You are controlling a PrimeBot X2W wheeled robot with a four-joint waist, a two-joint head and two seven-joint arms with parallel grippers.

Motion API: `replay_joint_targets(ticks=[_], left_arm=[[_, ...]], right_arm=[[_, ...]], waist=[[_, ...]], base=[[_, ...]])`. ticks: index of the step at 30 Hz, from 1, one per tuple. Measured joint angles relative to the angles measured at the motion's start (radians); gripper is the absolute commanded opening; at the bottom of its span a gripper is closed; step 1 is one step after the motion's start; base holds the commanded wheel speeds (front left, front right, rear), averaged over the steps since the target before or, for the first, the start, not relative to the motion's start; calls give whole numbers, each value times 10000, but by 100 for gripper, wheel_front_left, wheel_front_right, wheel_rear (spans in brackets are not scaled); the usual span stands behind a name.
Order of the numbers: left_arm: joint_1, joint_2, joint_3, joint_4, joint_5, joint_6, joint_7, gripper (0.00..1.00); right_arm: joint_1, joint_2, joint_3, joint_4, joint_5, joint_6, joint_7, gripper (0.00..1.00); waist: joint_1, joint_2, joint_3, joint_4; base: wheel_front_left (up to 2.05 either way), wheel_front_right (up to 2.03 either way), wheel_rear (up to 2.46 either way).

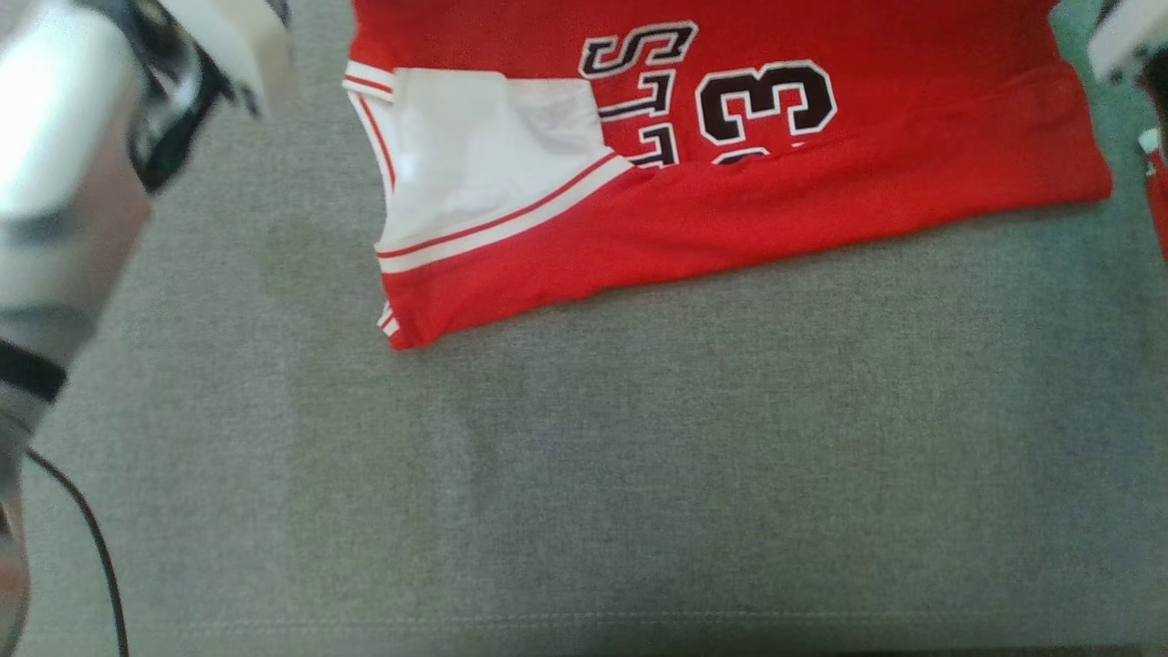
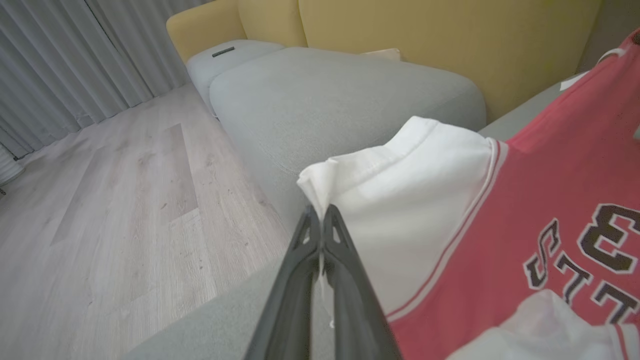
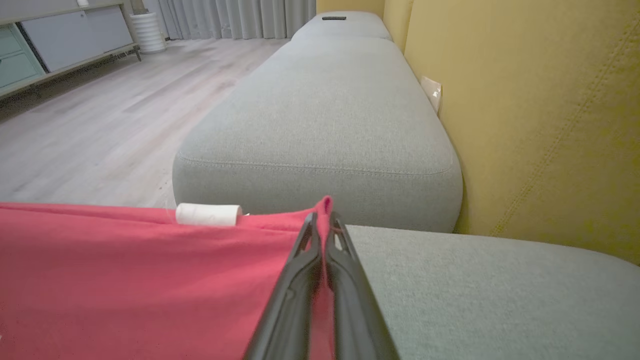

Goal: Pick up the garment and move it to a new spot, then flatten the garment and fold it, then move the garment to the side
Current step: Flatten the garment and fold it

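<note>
The garment is a red jersey with white sleeves and dark lettering, lying partly folded at the far side of the grey seat cushion. In the left wrist view my left gripper is shut on the edge of a white sleeve of the garment. My right gripper is shut on a red edge of the garment, pinching it up into a small peak. My pale left forearm is blurred at the upper left of the head view, and part of my right arm shows at the upper right.
A second grey cushion adjoins the one under the garment. The yellow backrest rises along the far side. Wooden floor lies beyond the sofa edge, with curtains and a low cabinet further off. A black cable hangs at lower left.
</note>
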Motion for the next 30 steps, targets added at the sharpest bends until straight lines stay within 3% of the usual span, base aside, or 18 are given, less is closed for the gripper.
replay_joint_targets(ticks=[5,14,20,30], left_arm=[[1034,146,-157,-667,192,-13,-2,0],[2544,1152,-2190,-2934,-477,-88,771,0],[2856,1732,-2686,-3969,-892,-88,1513,0],[3042,2065,-2922,-4677,-1555,-88,2633,0]], right_arm=[[888,-518,616,-215,754,0,418,0],[2150,-1958,2115,-1248,1906,0,1887,0],[2508,-2502,2819,-1975,2575,0,2943,0],[2663,-2920,3394,-2562,3262,0,4080,0]], waist=[[0,0,-299,217],[-1,0,-847,548],[-1,0,-958,528],[0,0,-1030,339]], base=[[0,0,0],[0,0,0],[0,0,0],[0,0,0]])
